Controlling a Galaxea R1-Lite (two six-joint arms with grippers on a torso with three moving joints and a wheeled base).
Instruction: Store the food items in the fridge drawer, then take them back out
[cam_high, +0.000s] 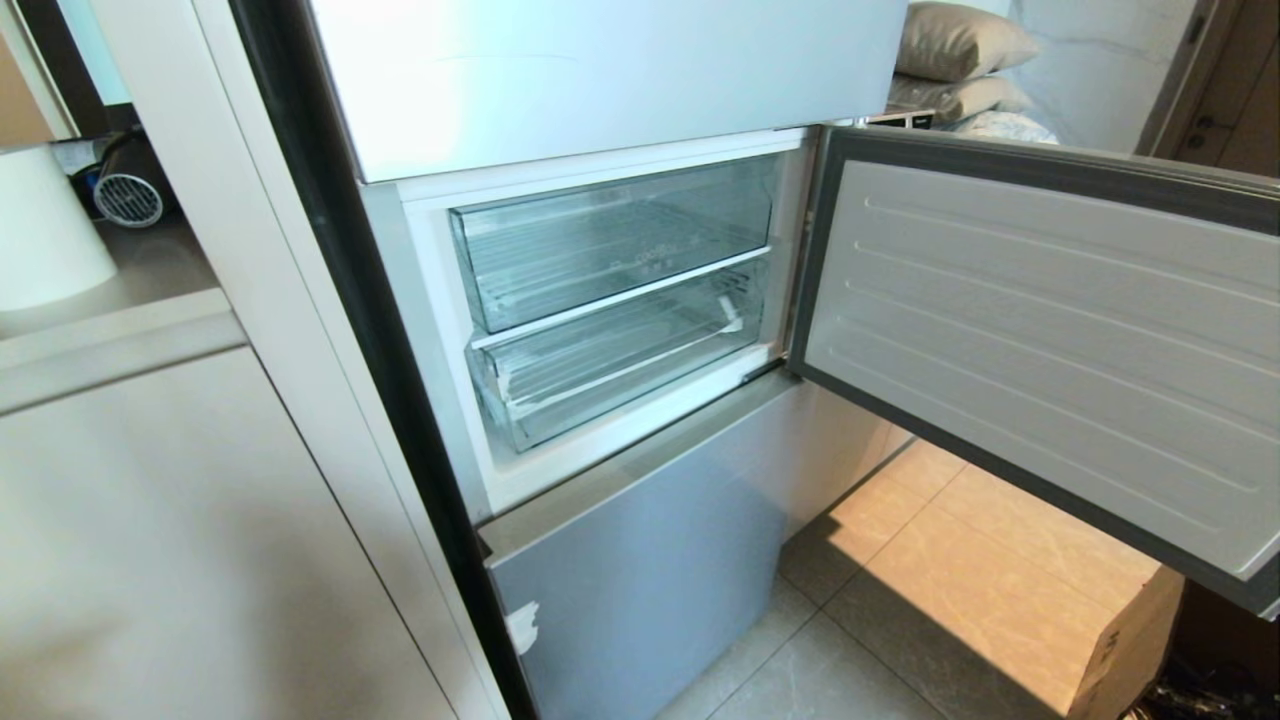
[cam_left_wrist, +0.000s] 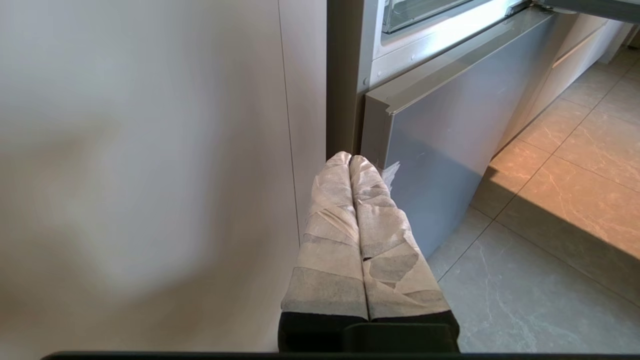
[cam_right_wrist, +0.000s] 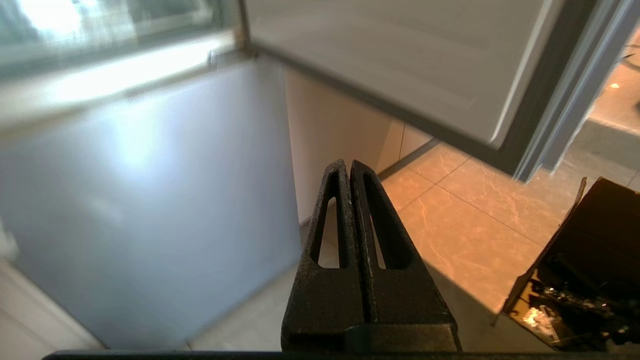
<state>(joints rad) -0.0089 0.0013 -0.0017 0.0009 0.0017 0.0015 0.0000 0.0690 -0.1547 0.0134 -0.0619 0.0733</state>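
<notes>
Fridge's middle compartment stands open, its grey-lined door (cam_high: 1050, 350) swung out to the robot's right. Two clear plastic drawers sit inside, both pushed in. The upper transparent drawer (cam_high: 615, 240) carries faint printed lettering. Below it, the wide, shallow transparent fridge drawer with ribbed floor (cam_high: 610, 365) shows white tape scraps at its front corners. It looks empty.

No red-orange toy food items appear in any view; where they lie cannot be told.

Neither arm shows in the head view. The left gripper (cam_left_wrist: 350, 159), fingers wrapped in pale tape, has its jaws pressed together and holds nothing; it hangs low beside the grey lower freezer front (cam_left_wrist: 440, 150), close to the pale cabinet panel (cam_left_wrist: 150, 175). The right gripper (cam_right_wrist: 348, 164), bare black fingers, also has its jaws fully closed and empty; it hangs low over the tiled floor (cam_right_wrist: 460, 225), beneath the open door, with a brown cardboard box (cam_right_wrist: 585, 260) off to one side.

Judged step: the very start, with nothing stored yet and the drawer not yet pulled out. The next move likely calls for one gripper to rise to the lower drawer's front lip, part its jaws, and draw it out squarely along its rails.
</notes>
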